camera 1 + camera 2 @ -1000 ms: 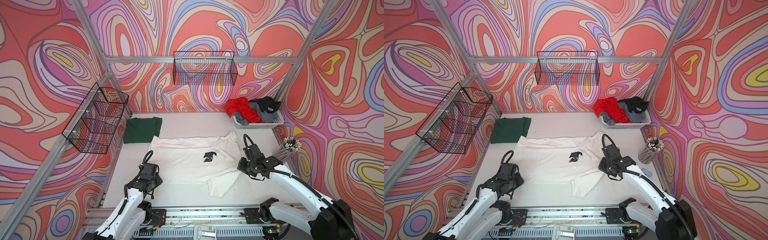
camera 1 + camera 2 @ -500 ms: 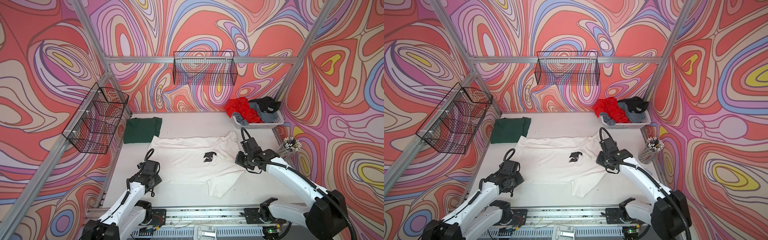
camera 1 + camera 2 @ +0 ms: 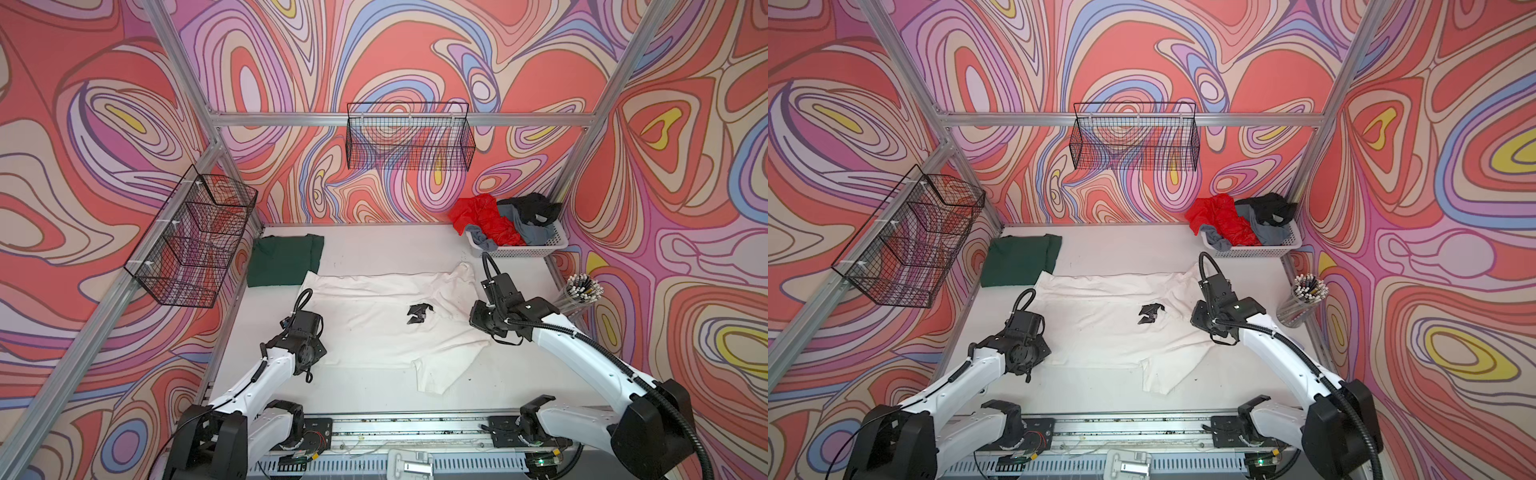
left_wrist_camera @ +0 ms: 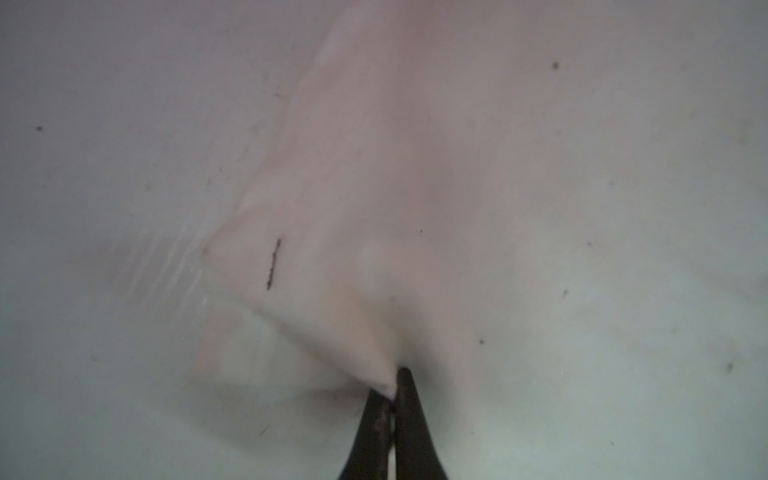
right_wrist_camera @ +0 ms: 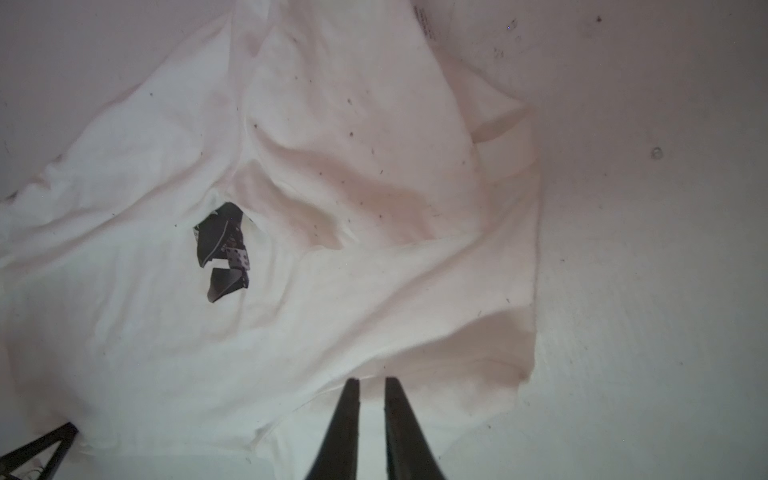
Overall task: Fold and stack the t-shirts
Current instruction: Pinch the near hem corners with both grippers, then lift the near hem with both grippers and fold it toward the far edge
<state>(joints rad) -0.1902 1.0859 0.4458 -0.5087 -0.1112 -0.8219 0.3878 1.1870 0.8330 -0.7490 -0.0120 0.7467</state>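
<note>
Left gripper (image 4: 392,384) pinched tight on white t-shirt (image 4: 353,208) corner, right gripper (image 5: 371,384) slightly parted, gripping nothing, fabric beneath its tips

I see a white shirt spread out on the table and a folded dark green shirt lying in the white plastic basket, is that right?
Not quite. The folded dark green t-shirt lies on the table at the back left, not in the white perforated plastic basket; both top views show it. The rest holds.
</note>
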